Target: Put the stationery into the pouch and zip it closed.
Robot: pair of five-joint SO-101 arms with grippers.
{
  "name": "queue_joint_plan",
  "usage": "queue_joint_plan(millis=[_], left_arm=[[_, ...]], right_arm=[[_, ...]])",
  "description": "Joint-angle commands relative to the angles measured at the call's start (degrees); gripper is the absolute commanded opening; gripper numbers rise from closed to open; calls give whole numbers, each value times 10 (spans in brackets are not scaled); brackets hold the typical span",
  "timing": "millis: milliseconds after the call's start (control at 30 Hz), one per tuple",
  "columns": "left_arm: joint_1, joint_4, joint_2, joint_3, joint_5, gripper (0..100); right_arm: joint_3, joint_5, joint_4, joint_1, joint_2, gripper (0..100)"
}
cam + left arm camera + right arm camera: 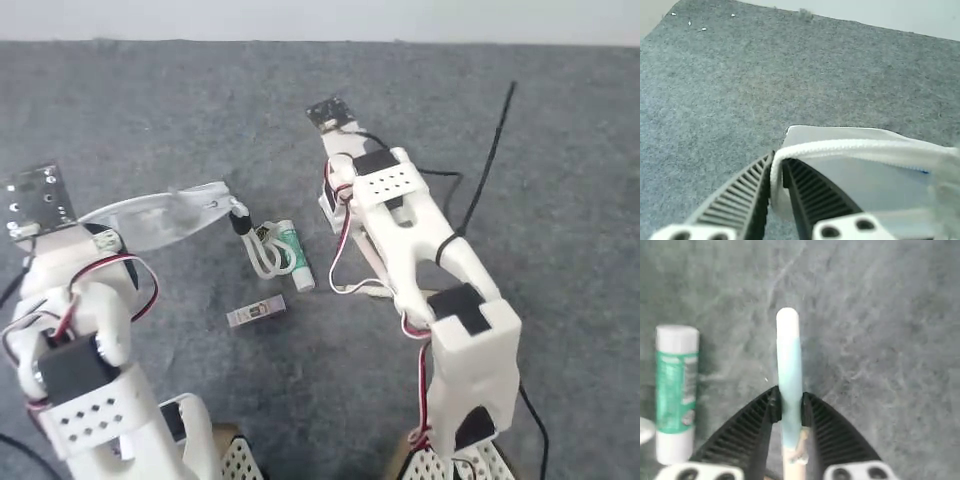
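- High view: the left arm [80,300] is holding the pouch [165,218] up off the grey surface [150,110], in my judgement to present its mouth for loading. The right arm [420,240] is standing near the loose stationery. A glue stick [291,256], a white looped item [262,252] just beside it and a small rectangular piece [256,313] are lying between the arms, none yet in the pouch. A black cable [490,170] is trailing past the right arm, well apart from the work.
- Left wrist view: the left gripper [777,162] is clamping the pouch's white zip edge, which is probably steadying the opening. Whether the mouth is gaping cannot be told.
- Right wrist view: the right gripper [789,396] is pinching a pale blue pen-like stick [789,355] above the surface, with the glue stick lying beside it. This stick is likely the piece being loaded. The items lying near the pouch's end could be crowding the approach.
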Motion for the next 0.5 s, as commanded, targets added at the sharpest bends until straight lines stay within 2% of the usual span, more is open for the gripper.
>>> queue_joint_plan(millis=[0, 133, 467], left_arm=[[-2, -16, 5, 0, 3, 12], [-2, -16, 5, 0, 3, 12], [-2, -16, 6, 1, 3, 12]], right_arm=[[-33, 12, 29, 1, -5, 123], [-75, 10, 81, -5, 0, 140], [-80, -4, 37, -22, 49, 140]])
